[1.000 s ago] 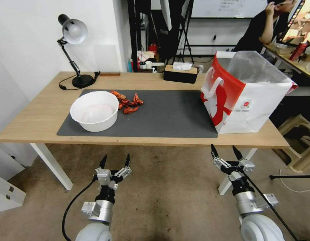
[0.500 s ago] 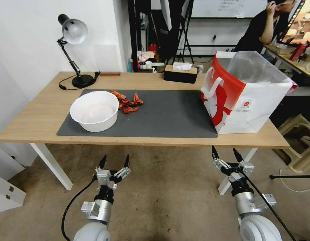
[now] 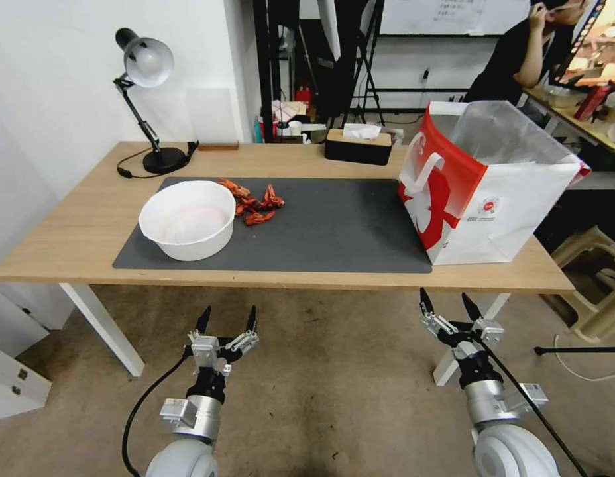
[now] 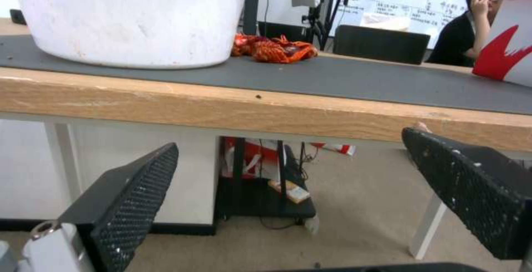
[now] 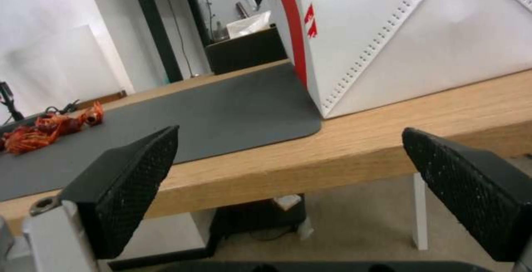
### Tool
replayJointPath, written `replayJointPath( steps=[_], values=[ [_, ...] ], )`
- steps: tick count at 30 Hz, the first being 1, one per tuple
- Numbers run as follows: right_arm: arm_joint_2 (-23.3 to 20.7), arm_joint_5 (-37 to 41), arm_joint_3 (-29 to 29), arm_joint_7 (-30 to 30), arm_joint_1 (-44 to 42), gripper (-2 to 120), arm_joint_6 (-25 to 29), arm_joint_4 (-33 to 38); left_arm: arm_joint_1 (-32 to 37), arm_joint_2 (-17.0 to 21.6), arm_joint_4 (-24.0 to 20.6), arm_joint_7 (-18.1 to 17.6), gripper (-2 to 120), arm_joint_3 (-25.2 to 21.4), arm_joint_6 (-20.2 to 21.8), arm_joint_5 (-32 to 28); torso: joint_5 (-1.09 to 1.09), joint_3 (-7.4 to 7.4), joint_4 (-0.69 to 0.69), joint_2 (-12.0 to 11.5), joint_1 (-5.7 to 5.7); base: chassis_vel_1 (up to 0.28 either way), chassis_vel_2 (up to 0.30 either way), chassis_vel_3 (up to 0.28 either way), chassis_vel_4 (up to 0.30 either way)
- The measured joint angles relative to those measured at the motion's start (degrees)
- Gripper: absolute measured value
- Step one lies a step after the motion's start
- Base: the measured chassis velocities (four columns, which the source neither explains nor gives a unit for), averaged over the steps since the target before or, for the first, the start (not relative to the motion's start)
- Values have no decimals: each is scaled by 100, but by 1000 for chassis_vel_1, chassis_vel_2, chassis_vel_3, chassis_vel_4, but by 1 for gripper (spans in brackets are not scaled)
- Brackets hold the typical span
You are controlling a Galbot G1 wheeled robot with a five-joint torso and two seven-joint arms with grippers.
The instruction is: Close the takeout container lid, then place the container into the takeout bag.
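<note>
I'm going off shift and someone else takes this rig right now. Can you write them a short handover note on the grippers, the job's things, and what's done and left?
Left gripper: open, holding nothing, below the table's front edge, in front of the white bowl.
Right gripper: open, holding nothing, below the table edge, in front of the takeout bag.
The takeout bag stands upright on the table's right end, mouth open, clear liner sticking up.
I can't see the takeout container on the table; whether it already sits inside the bag can't be told from here.
Done: can't confirm either step.
Left: check the bag before doing anything else.
</note>
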Motion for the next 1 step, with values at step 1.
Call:
replayJointPath(
  steps=[1],
  values=[
    [0,1,0,0,0,100,-1,2,1,0,0,0,100,0,0,1,0,0,0,0,0,0,0,0,0]
  ],
)
